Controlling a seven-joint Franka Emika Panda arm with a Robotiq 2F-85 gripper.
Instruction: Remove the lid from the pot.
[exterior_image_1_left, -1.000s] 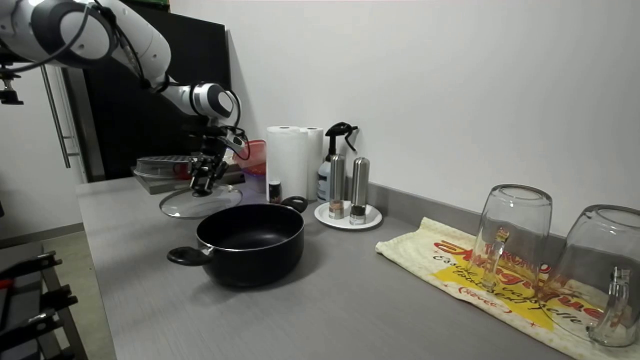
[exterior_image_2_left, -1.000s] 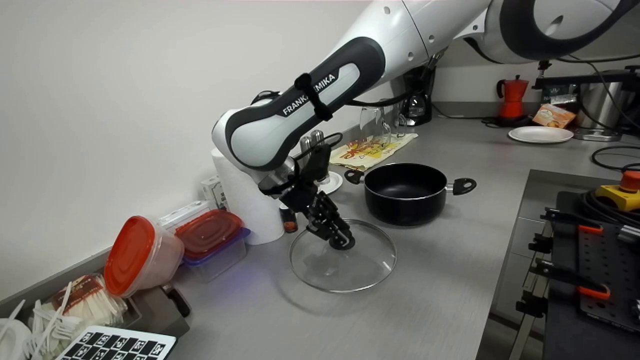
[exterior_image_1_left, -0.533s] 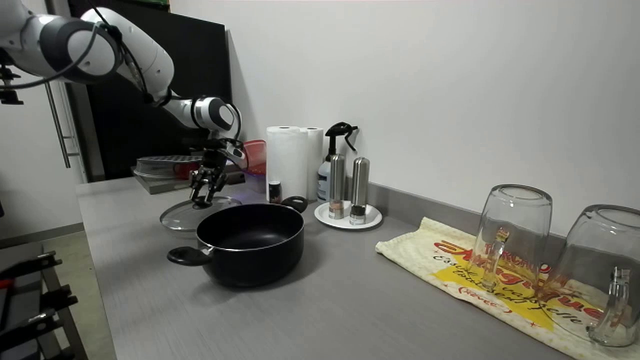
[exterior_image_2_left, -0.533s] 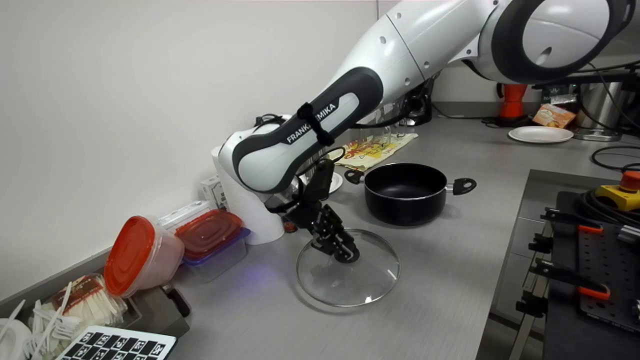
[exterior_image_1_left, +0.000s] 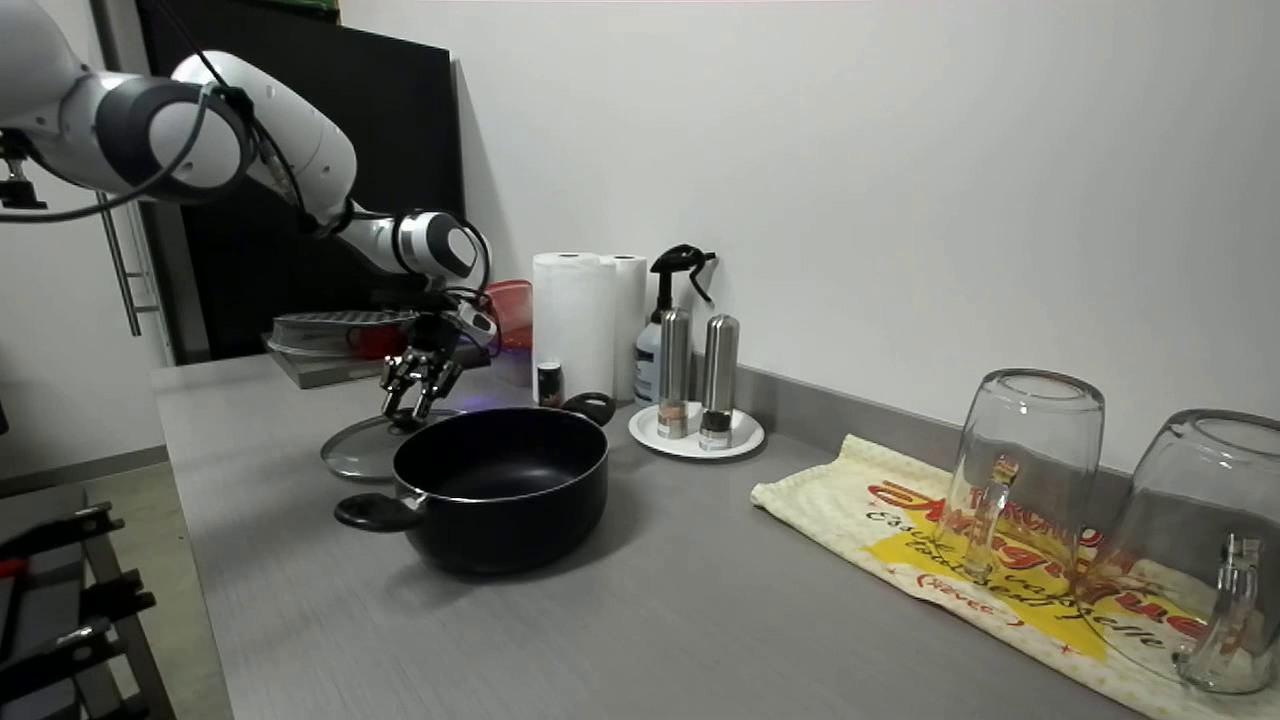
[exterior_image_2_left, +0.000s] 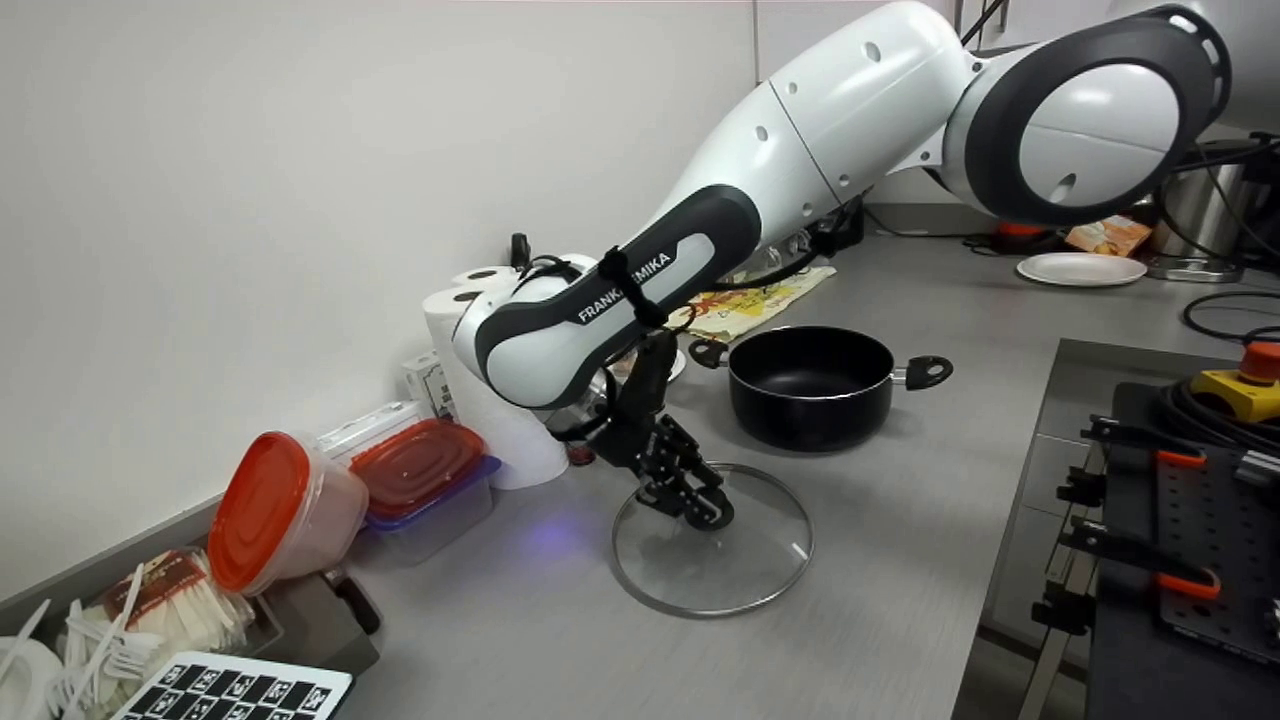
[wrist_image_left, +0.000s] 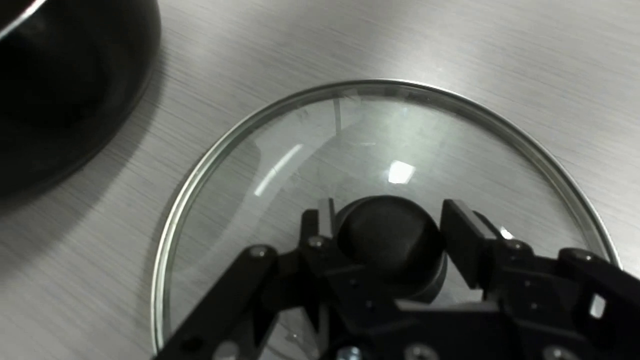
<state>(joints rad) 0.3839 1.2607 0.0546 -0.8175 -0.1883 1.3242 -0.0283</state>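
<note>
The lid is clear glass with a metal rim and a black knob (wrist_image_left: 387, 230). It lies level on or just above the counter beside the pot in both exterior views (exterior_image_1_left: 358, 450) (exterior_image_2_left: 745, 578), and fills much of the wrist view (wrist_image_left: 235, 215). The wide black pot stands uncovered, its inside showing, in both exterior views (exterior_image_1_left: 510, 535) (exterior_image_2_left: 812, 418); part of its side shows in the wrist view (wrist_image_left: 75, 95). My gripper (wrist_image_left: 384, 220) points down with one finger on each side of the knob, seemingly touching it; it also shows in both exterior views (exterior_image_1_left: 408, 412) (exterior_image_2_left: 697, 500).
Paper towel rolls (exterior_image_1_left: 573, 325) and a small dark jar (exterior_image_1_left: 549, 384) stand behind the lid by the wall. Two steel mills stand on a white plate (exterior_image_1_left: 745, 437). Red-lidded containers (exterior_image_2_left: 262, 515) are along the wall. Two glass mugs (exterior_image_1_left: 1035, 460) stand on a cloth (exterior_image_1_left: 850, 490).
The arm has come down with the lid, which moved lower and slightly toward the pot. The shadow gap under its rim has nearly closed. The fingers stay around the knob; the pot has not moved.
</note>
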